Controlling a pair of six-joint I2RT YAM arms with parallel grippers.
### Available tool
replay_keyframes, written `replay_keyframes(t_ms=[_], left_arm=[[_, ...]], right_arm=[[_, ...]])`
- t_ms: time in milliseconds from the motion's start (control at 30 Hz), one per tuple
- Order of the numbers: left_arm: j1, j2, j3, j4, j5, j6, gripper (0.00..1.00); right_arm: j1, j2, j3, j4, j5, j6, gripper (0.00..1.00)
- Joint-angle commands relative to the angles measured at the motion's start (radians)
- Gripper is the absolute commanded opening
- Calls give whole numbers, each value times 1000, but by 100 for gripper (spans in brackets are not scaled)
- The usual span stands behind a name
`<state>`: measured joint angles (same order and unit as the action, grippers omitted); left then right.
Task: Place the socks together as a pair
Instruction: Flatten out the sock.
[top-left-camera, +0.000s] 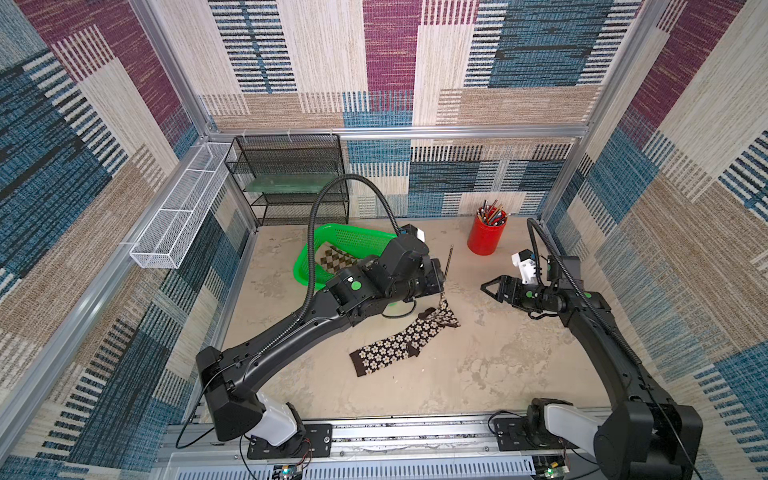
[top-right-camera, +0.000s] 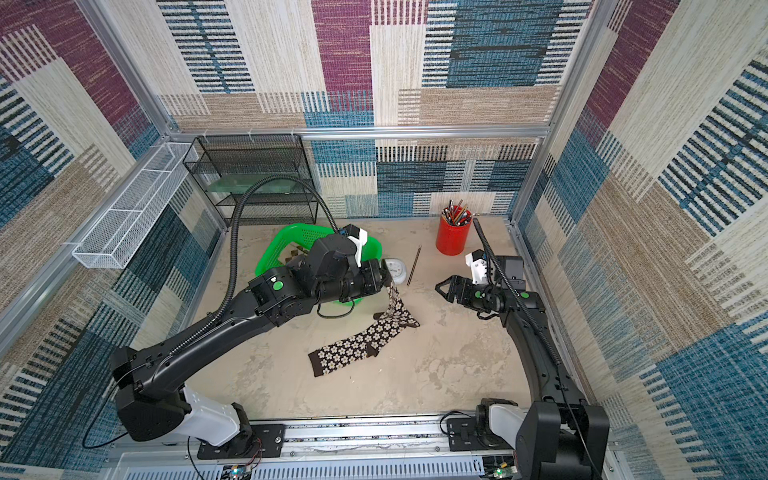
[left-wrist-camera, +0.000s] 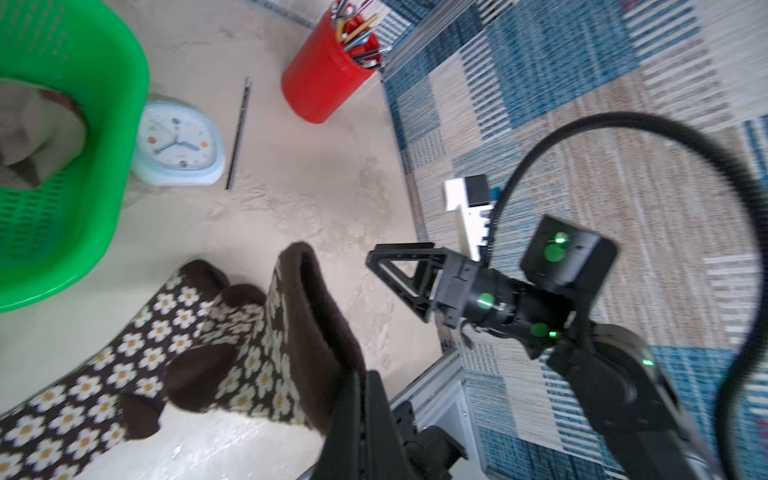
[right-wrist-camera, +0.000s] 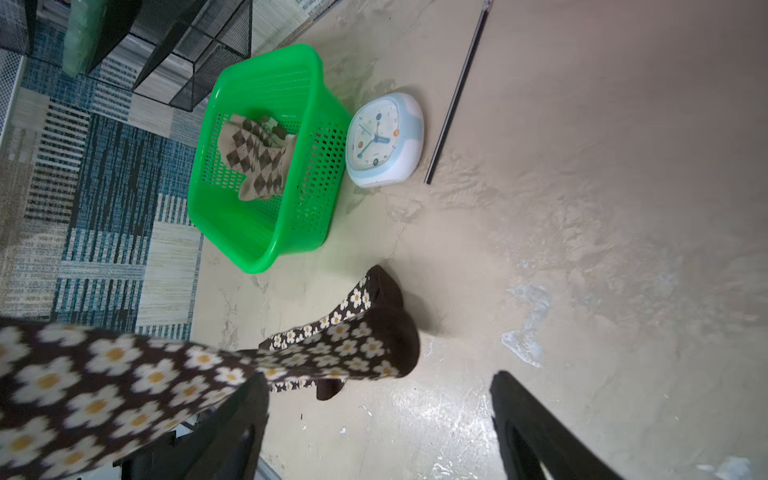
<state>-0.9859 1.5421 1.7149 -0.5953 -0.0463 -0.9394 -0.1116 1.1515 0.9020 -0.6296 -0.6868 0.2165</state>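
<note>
Two dark brown socks with white flowers are on the table in both top views. One sock (top-left-camera: 384, 353) (top-right-camera: 345, 353) lies flat. My left gripper (top-left-camera: 441, 292) (top-right-camera: 389, 286) is shut on the brown cuff of the other sock (top-left-camera: 445, 312) (top-right-camera: 398, 309), which hangs from it; the lower end rests on the flat one's toe end. In the left wrist view the fingers (left-wrist-camera: 353, 419) pinch that cuff (left-wrist-camera: 320, 332). My right gripper (top-left-camera: 488, 286) (top-right-camera: 441, 286) (right-wrist-camera: 378, 419) hovers open to the right of the socks with nothing between its fingers. A beige-brown argyle sock (top-left-camera: 336, 259) (right-wrist-camera: 257, 158) lies in the green basket (top-left-camera: 302, 266) (right-wrist-camera: 249, 241).
A pale blue clock (top-right-camera: 395, 270) (right-wrist-camera: 384, 139) sits beside the basket, with a thin dark stick (top-left-camera: 449, 262) (top-right-camera: 414, 266) to its right. A red cup of pencils (top-left-camera: 484, 237) stands at the back right. A black mesh shelf (top-left-camera: 291, 178) and white mesh tray (top-left-camera: 178, 212) line the back left.
</note>
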Motion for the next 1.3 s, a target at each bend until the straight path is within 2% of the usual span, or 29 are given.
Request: replay_keyframes(t_ms=[0,233,400,467,600,833,933,1100,1267], left_arm=[[-19,57,127,-57,20,4,0],[-96,167,334,-113,23,-8,0],[-145,131,293,-108,-24,-60,0],[-157,93,220,-75,-50,-85,0],[-153,-33,-39,41,-112,-160,0],[-93,-219,-472,121,-209,-266,0],[-69,-312,-657,150,-251,-315,0],[-53,-436,-827,143,-292,-326,0],[-54,-535,-946,135,-279,-341,0]], right_arm=[[-9,-6,22,33,5,18,86],[-30,-31,49,9,28,23,86],[-35,-42,48,2,23,23,86],[-36,-46,46,-1,25,21,86],[-38,-50,32,-10,41,14,86],[-28,-61,-21,-14,18,11,87],[6,-65,-43,-55,22,-5,87],[119,-80,-99,-140,65,-2,88],[327,-89,-122,-205,165,132,87]])
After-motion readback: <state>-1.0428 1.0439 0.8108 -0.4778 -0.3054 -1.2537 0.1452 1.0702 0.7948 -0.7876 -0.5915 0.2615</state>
